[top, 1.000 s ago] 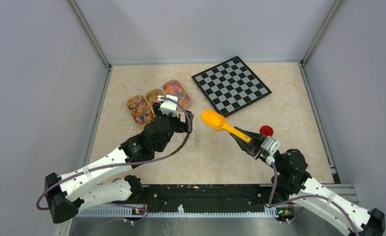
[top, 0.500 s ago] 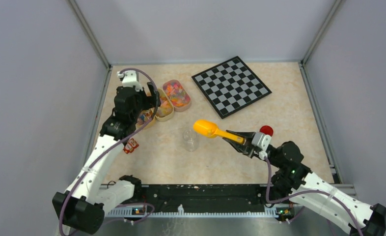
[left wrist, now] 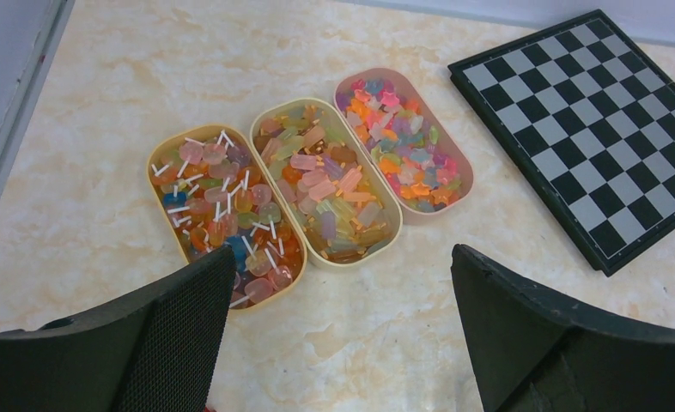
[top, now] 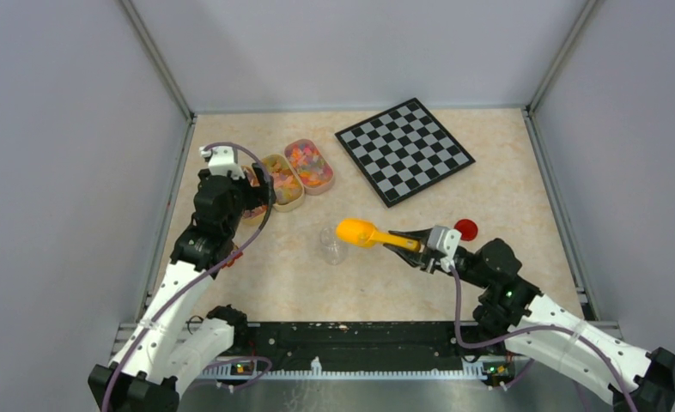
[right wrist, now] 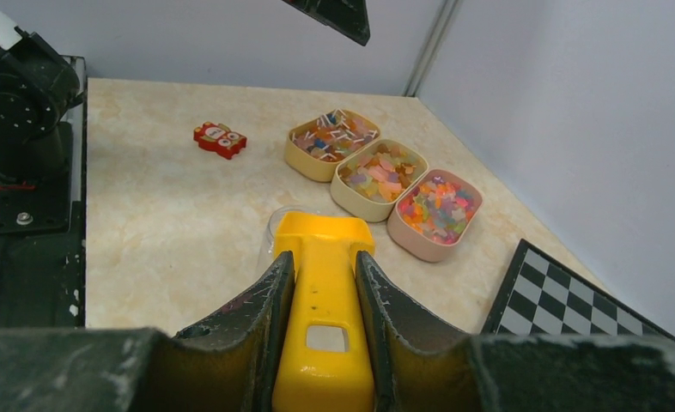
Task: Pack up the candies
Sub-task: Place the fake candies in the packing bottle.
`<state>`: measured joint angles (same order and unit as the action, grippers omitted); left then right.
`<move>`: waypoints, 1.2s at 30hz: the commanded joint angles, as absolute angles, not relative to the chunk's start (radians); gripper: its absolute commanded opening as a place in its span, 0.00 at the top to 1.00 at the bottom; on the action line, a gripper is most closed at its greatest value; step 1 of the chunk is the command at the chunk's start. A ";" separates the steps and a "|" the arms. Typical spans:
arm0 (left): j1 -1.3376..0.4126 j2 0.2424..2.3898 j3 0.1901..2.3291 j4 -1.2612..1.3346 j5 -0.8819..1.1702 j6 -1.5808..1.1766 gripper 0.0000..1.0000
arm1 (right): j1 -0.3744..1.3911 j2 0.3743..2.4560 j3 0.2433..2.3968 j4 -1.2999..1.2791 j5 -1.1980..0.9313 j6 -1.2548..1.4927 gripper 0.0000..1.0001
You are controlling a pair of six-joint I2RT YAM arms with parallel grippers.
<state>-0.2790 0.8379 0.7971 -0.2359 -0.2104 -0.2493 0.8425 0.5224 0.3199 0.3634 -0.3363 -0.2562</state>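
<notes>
The candies (left wrist: 400,159) fill three oval trays side by side at the back left: an orange tray (left wrist: 151,172), a cream tray (left wrist: 400,215) and a pink tray (left wrist: 470,172). My left gripper (left wrist: 343,283) hangs open just in front of them, with bare table between its fingers. My right gripper (right wrist: 324,266) is shut on the handle of the yellow-orange scoop (right wrist: 321,249). The scoop's bowl (top: 355,230) sits right beside the small clear jar (top: 332,245), well above its mouth. From above the bowl shows only plain yellow-orange.
A chessboard (top: 404,148) lies at the back right. The red lid (top: 465,228) rests on the table behind my right wrist. A small red toy (right wrist: 220,140) lies near the left arm. Grey walls close in both sides and the back.
The left arm swung from beside the jar to the back left over the trays, uncovering the red toy. My right gripper carried the scoop leftward up to the jar.
</notes>
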 commanded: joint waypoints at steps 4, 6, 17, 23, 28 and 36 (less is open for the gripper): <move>-0.274 0.835 0.798 -0.196 -0.215 -0.230 0.01 | 0.854 0.547 0.414 0.352 -0.359 -0.240 1.00; -0.275 0.833 0.798 -0.194 -0.212 -0.230 0.01 | 0.854 0.554 0.422 0.346 -0.362 -0.239 1.00; -0.274 0.833 0.794 -0.192 -0.200 -0.233 0.01 | 0.865 0.600 0.469 0.292 -0.359 -0.252 1.00; -0.274 0.833 0.796 -0.192 -0.198 -0.233 0.01 | 0.871 0.621 0.479 0.286 -0.357 -0.257 1.00; -0.275 0.832 0.795 -0.193 -0.199 -0.234 0.01 | 0.875 0.632 0.485 0.281 -0.350 -0.258 1.00; -0.275 0.830 0.796 -0.193 -0.202 -0.233 0.01 | 0.884 0.641 0.501 0.264 -0.342 -0.262 1.00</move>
